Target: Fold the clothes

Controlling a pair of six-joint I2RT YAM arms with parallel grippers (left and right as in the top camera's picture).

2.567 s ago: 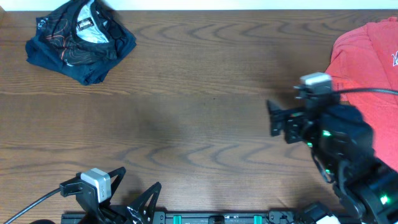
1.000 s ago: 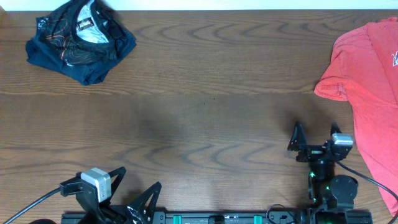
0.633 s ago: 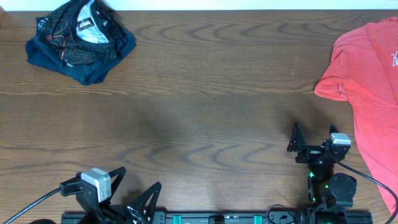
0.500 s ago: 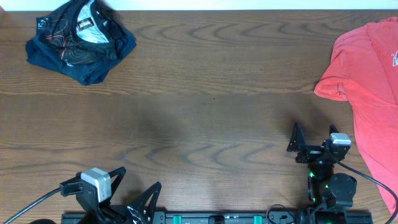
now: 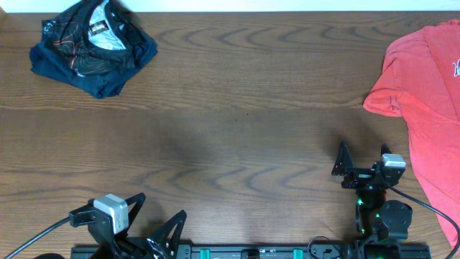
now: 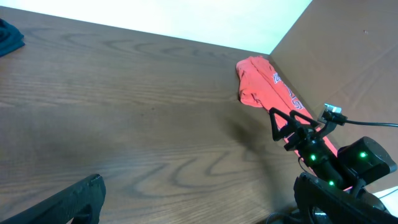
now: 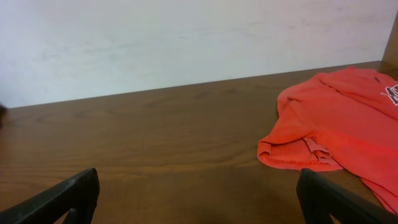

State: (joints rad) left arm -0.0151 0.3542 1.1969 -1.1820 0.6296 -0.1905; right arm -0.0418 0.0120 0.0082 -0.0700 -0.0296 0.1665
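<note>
The black jersey [image 5: 92,44] with orange-red contour lines and a pale grey inside lies crumpled at the table's far left corner; only a dark edge of it [image 6: 9,38] shows in the left wrist view. My left gripper [image 5: 157,218] is open and empty at the front left edge, far from the jersey. My right gripper [image 5: 363,158] is open and empty at the front right, beside the red shirt. Its fingers frame bare wood in the right wrist view [image 7: 198,193].
A coral-red T-shirt [image 5: 424,101] is spread at the right side, one sleeve [image 7: 298,152] pointing toward the middle; it also shows in the left wrist view [image 6: 264,87]. Brown wooden table [image 5: 237,129]. A white wall [image 7: 186,43] stands behind the far edge.
The right arm has drawn back from beside the red shirt to the front right edge, uncovering the shirt's sleeve. Nothing has moved in the last half second. The left arm is still.
</note>
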